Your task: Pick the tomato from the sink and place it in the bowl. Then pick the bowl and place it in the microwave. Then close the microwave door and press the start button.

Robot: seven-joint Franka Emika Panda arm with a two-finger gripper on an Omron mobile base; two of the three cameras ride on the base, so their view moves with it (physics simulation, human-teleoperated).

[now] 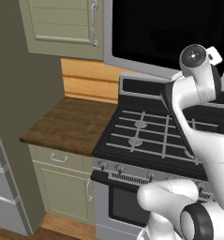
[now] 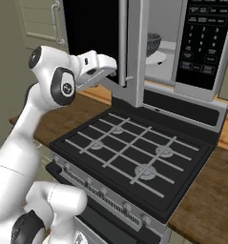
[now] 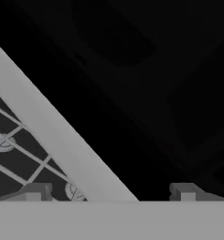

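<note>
The claw (image 3: 108, 194) hangs spread wide with nothing between its tips, right up against the black glass of the microwave door (image 2: 94, 28), near that door's lower grey frame edge, which cuts a slanting pale band across the hand view. The door stands swung out, its free edge with the long bar handle (image 2: 122, 43) just beyond the claw. Past that edge the microwave (image 2: 196, 43) cavity lies open, and the bowl (image 2: 152, 44) sits inside on the white turntable plate (image 2: 159, 58), well apart from the claw; whether the tomato lies in it cannot be told. Below the claw the black stove (image 2: 134, 157) grates spread flat, with open air between them and the hand. The wooden counter (image 1: 69, 124) lies lower, off to the side.
</note>
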